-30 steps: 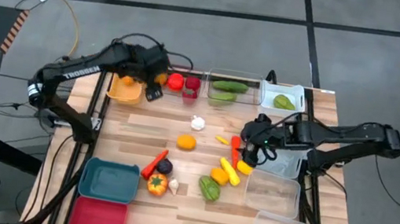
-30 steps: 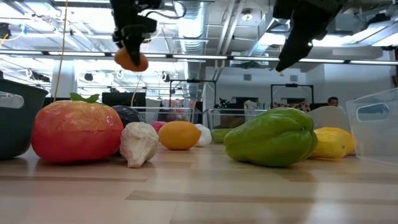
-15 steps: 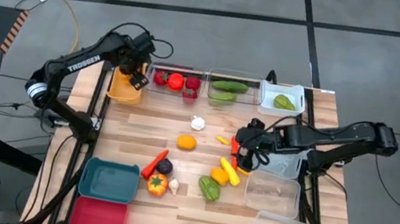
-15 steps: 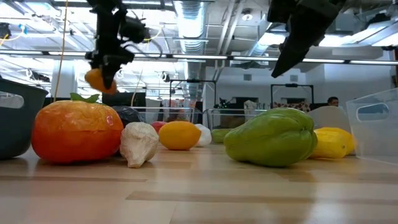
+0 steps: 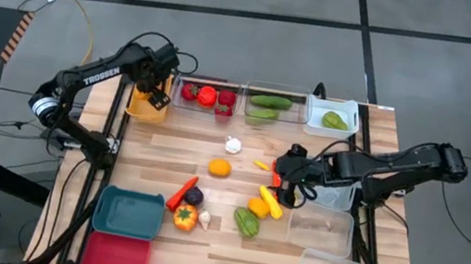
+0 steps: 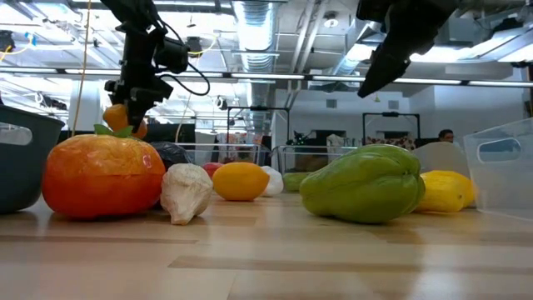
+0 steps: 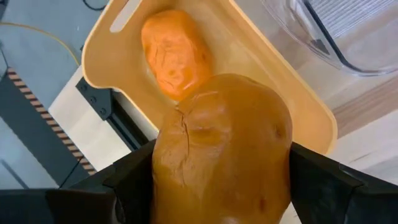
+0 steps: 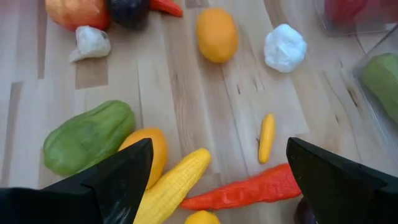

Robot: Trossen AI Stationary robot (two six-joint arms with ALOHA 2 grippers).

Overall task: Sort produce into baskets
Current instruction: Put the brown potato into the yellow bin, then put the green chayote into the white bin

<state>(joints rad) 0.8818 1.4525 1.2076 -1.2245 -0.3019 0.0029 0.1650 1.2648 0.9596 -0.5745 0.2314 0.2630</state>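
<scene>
Left wrist view shows you the left gripper point(image 7: 221, 186) clamping an orange fruit point(image 7: 221, 149) above the orange-yellow bin point(image 7: 118, 43); right gripper point(image 8: 217, 180) jaws stand wide.

Left arm point(image 5: 99, 76): you've got a dark, near-black body w/ rounded joint housings; white lettering on the upper link.
Left base joint: silver-grey ring w/ dark cap near the table's edge.
Left cabling: thin black cables loop over the wrist.
Left gripper point(image 7: 217, 186): two flat matte-black fingers w/ angular edges.
Right arm point(image 5: 399, 166): same dark finish, slim links, bulkier joints; black cables arc over the wrist.
Right gripper point(image 8: 217, 177): two matte-black wedge-shaped fingers, plain faces.
Low view: both arms read as dark silhouettes; cables hang beside left one.
</scene>
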